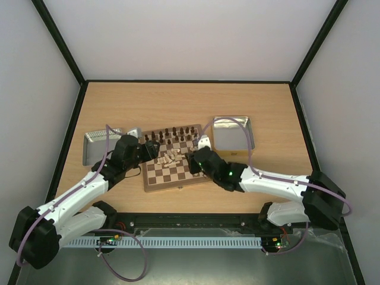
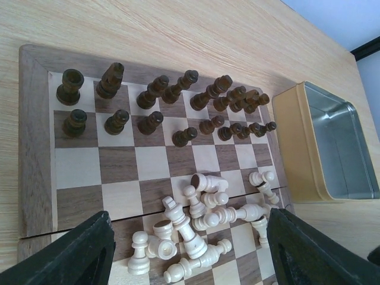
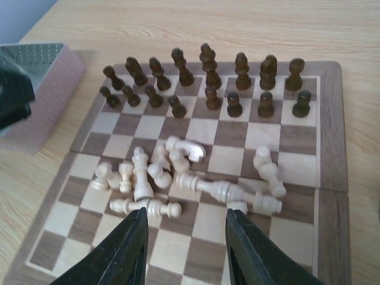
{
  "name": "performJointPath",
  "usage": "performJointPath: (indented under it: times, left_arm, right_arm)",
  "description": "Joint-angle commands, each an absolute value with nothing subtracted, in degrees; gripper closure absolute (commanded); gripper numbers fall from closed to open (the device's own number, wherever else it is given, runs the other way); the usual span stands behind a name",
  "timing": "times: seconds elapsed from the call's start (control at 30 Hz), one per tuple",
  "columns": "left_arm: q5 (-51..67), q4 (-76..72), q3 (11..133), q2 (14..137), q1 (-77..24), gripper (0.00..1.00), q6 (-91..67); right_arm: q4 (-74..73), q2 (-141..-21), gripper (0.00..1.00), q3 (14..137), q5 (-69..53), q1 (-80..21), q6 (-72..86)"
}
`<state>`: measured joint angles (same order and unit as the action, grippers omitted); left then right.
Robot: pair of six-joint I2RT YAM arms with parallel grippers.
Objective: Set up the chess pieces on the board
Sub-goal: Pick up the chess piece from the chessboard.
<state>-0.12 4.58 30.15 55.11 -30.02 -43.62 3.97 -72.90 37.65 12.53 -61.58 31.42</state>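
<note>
Pale chess pieces (image 3: 178, 178) lie tumbled in a heap near the middle of the board (image 3: 331, 124), mostly on their sides. My right fingers (image 3: 127, 249) are spread and hold nothing, hanging by the heap's near edge; my left fingers (image 2: 77, 255) are spread wide and empty too. I judge these little turned-wood men light, stiff and smooth, apt to roll or squirt out of a pinch. Best hold: across the narrow neck below the head, taking an outlying one first. Dark chessmen (image 3: 208, 77) already stand in two rows.
</note>
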Motion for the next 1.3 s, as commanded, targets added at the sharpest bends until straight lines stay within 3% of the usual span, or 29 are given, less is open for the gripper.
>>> performJointPath:
  times: [0.0,0.2,0.43,0.73,1.27]
  left_arm:
    - [1.32,3.24,28.67,54.40,-29.68,0.28,-44.02]
    - [2.16,2.02,27.26,53.06,-29.63,0.31,-44.33]
    - [2.84,1.85,26.47,52.49,-29.59,0.34,-44.64]
    - [3.58,1.42,25.82,52.14,-29.57,0.34,-44.32]
    - [4.22,0.00,24.81,53.35,-29.62,0.34,-44.03]
  right_arm:
    - [-7.83,-77.12,0.64,44.63,5.39,-58.42,32.20]
    - [-15.60,-83.42,0.67,52.63,0.45,-57.59,31.20]
    - [-19.28,-90.57,0.72,58.27,5.30,-55.99,32.67]
    - [-19.93,-94.66,0.69,61.44,9.47,-51.91,32.60]
    - [-18.59,-102.78,0.75,65.74,8.30,-48.54,27.79]
